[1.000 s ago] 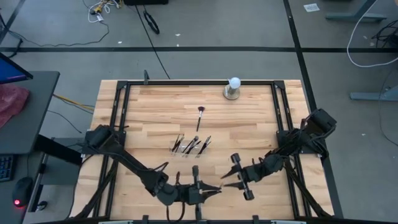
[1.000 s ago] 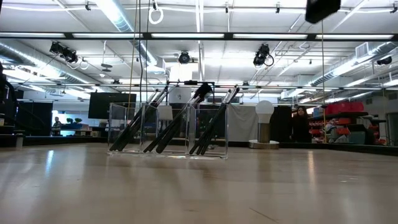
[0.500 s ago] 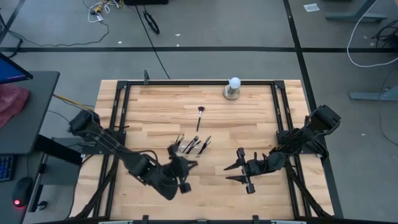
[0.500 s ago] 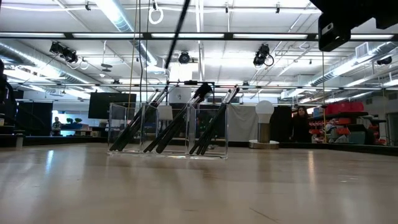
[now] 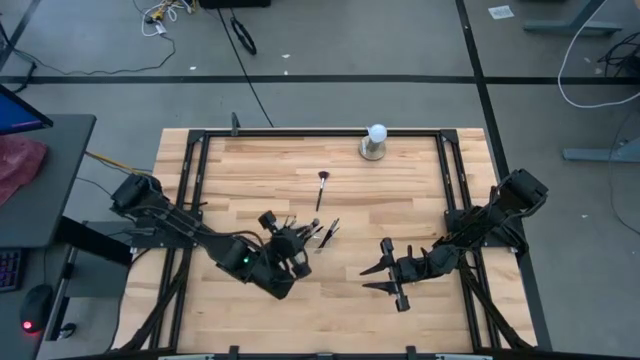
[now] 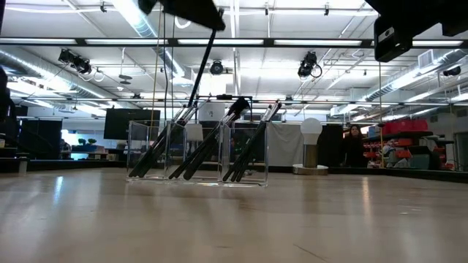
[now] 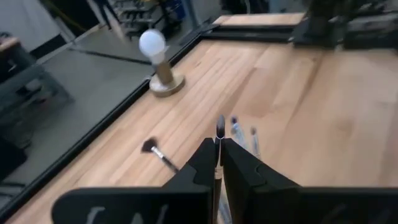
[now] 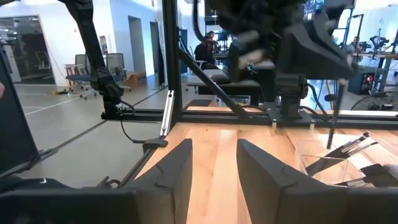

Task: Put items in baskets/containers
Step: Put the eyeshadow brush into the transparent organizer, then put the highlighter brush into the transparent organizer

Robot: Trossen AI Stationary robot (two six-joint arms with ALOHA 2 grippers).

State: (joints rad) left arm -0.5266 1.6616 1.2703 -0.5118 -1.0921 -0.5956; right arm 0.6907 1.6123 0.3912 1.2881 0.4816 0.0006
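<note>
A clear plastic tray (image 5: 308, 235) stands mid-table with several dark makeup brushes leaning in it; it also shows in the low view (image 6: 197, 153) and the right wrist view (image 8: 336, 155). My left gripper (image 5: 287, 243) is just over the tray's near-left part, shut on one thin dark brush (image 6: 203, 66). One more brush (image 5: 321, 187) lies flat on the table beyond the tray and also shows in the left wrist view (image 7: 155, 151). My right gripper (image 5: 378, 272) is open and empty, to the right of the tray. My left gripper pinches the brush's thin handle (image 7: 218, 155) between its two fingers (image 7: 202, 163). The fingers come from above, slanting down toward the far side, and lie across the brush. The brush hangs tilted below them, lifted clear, its lower end (image 6: 192, 102) just above the tray's rim.
A white ball on a round metal base (image 5: 375, 141) stands at the table's far edge and shows in the left wrist view (image 7: 158, 59). A black frame (image 5: 200, 135) runs around the tabletop. Bare wood lies left of and nearer than the tray.
My left gripper has carried the brush from the table's near edge toward the far edge, up to the tray, turning as it went. It stays shut on the brush, which now hangs over the tray. My right gripper has shifted slightly toward the far edge.
</note>
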